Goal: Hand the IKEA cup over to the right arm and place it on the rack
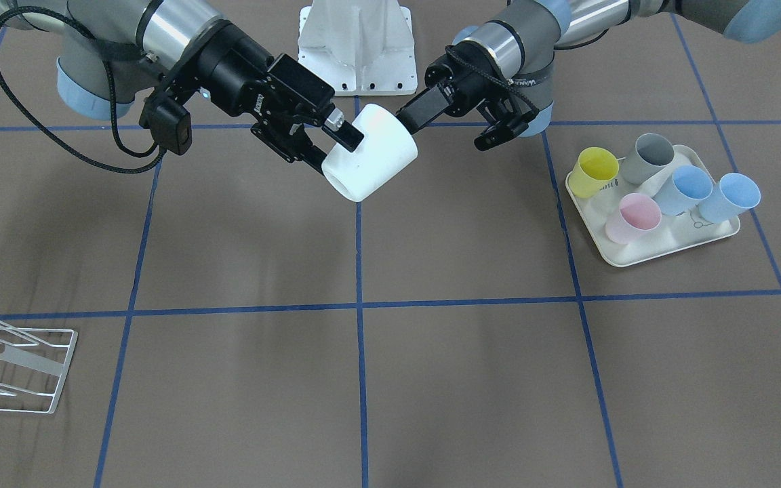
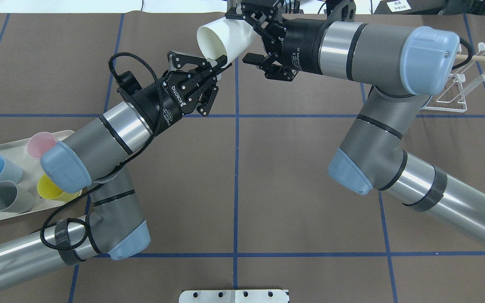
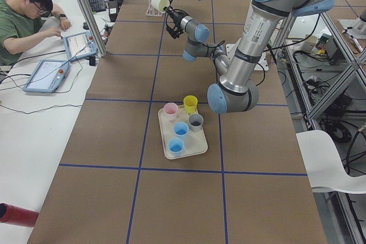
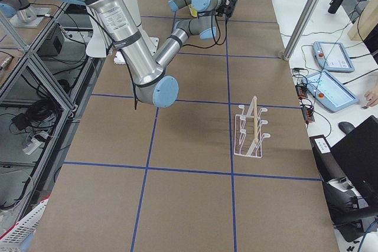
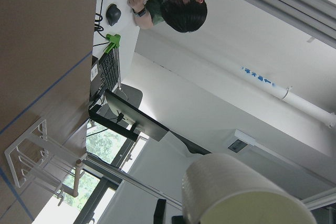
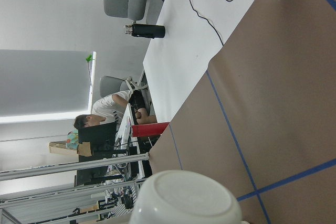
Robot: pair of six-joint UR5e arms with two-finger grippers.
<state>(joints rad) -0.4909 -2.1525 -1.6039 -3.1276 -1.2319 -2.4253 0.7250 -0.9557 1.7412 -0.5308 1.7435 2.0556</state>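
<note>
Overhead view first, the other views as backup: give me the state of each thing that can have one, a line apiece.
white cup: off the table, tilted, between both hands.
left hand: shut on the white cup's rim.
right hand: straddles the white cup's base end; grip unclear.
rack: standing, nothing on it.
five coloured cups: upright on the tray.
tray: flat on the table.

Silver-grey tubular arms (image 2: pixel 116 130), pale-blue joint caps (image 2: pixel 430 59)

Bright, even overhead light throws soft, faint shadows on the brown bench (image 1: pixel 241 224) and pale streaks of glare along the silver arm tubes (image 2: pixel 474 210); fixed views sharp, the near white cup (image 6: pixel 184 198) slightly soft in wrist views.
</note>
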